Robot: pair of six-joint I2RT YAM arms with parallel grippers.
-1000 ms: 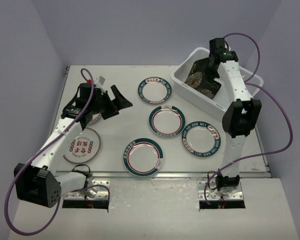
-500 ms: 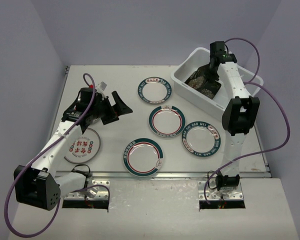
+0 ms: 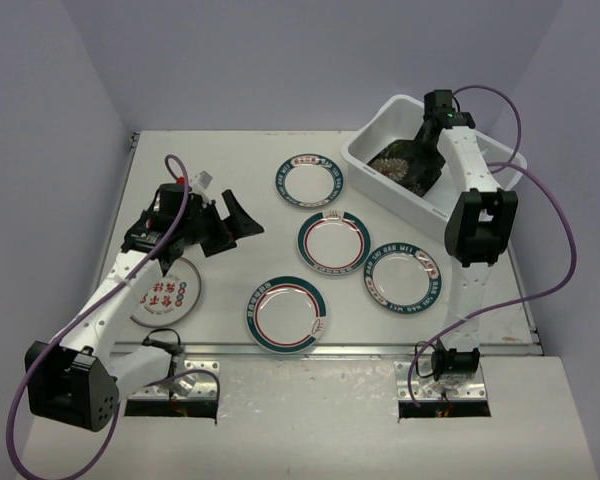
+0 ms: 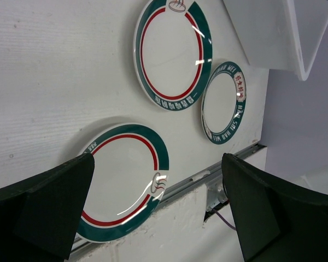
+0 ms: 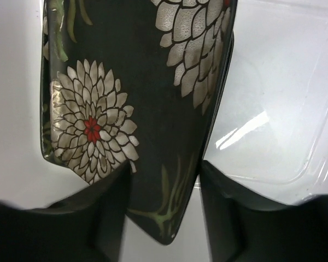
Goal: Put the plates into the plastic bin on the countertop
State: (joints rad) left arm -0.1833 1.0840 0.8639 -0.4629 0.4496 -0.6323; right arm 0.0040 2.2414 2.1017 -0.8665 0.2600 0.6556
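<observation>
In the plastic bin (image 3: 395, 198) at the back right lies a square black plate (image 3: 405, 160) with white flowers. My right gripper (image 3: 427, 135) hangs over it inside the bin. In the right wrist view the jaws of that gripper (image 5: 164, 180) stand apart on either side of a corner of the black plate (image 5: 142, 82), which rests on the bin's floor (image 5: 279, 109). Round teal-rimmed plates (image 3: 308, 181) (image 3: 333, 241) (image 3: 403, 279) (image 3: 287, 313) lie on the countertop (image 3: 230, 160). My left gripper (image 3: 235, 225) is open above the countertop at the left, holding nothing.
A white plate with red characters (image 3: 162, 290) lies partly under the left arm. The left wrist view shows three teal plates (image 4: 172, 52) (image 4: 224, 101) (image 4: 123, 180), the bin's corner (image 4: 295, 33) and the front metal rail (image 4: 208, 177). Purple cables loop beside both arms.
The right gripper's jaws have spread apart and the black plate has dropped from tilted to lying lower in the bin. The left arm drew back slightly toward the front.
</observation>
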